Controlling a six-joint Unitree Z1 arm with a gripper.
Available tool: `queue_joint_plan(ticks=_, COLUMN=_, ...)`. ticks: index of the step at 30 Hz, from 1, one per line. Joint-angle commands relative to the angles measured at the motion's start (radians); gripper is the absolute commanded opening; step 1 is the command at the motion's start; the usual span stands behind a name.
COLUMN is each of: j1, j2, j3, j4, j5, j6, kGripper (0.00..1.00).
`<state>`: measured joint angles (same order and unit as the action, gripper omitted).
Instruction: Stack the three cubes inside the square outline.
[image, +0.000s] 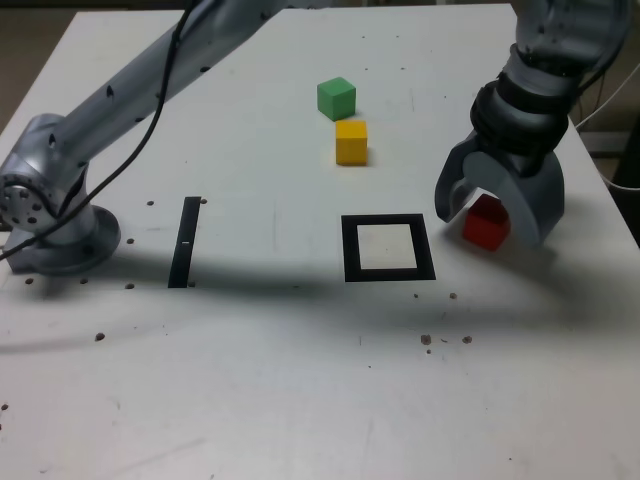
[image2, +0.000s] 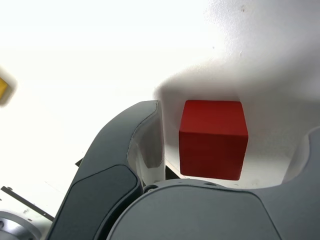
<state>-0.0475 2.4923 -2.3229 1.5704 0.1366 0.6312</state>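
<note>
beside the outline (image: 389, 247), on the exterior view's right, the gripper (image: 487, 212) is straddling the red cube (image: 486, 226).
its jaws are standing wide, one on each side of the cube with a gap showing in the wrist view, so nothing is being gripped yet; the cube is sitting on the table (image: 300, 380), likely so the jaws can close squarely on it. the yellow cube (image: 351, 142) and green cube (image: 336, 98) are waiting further back, touching or nearly so, and the outline is lying bare.
</note>
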Motion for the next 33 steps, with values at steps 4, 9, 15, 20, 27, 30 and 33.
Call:
queue_joint_plan(ticks=4, j1=-0.002, j2=0.006, j3=-0.006, j4=0.005, j5=0.008, j6=-0.011, kGripper=0.86)
queue_joint_plan(ticks=9, j1=-0.004, j2=0.004, j3=-0.005, j4=0.009, j5=0.031, j6=-0.040, kGripper=0.63)
queue_joint_plan(ticks=15, j1=-0.009, j2=0.001, j3=-0.006, j4=0.007, j5=0.042, j6=-0.053, kGripper=0.43)
queue_joint_plan(ticks=20, j1=-0.009, j2=0.002, j3=-0.005, j4=0.007, j5=0.041, j6=-0.053, kGripper=0.42)
queue_joint_plan(ticks=27, j1=-0.009, j2=0.002, j3=-0.005, j4=0.007, j5=0.040, j6=-0.053, kGripper=0.42)
queue_joint_plan(ticks=30, j1=-0.009, j2=0.002, j3=-0.005, j4=0.008, j5=0.039, j6=-0.053, kGripper=0.42)
queue_joint_plan(ticks=33, j1=-0.009, j2=0.002, j3=-0.005, j4=0.008, j5=0.037, j6=-0.053, kGripper=0.42)
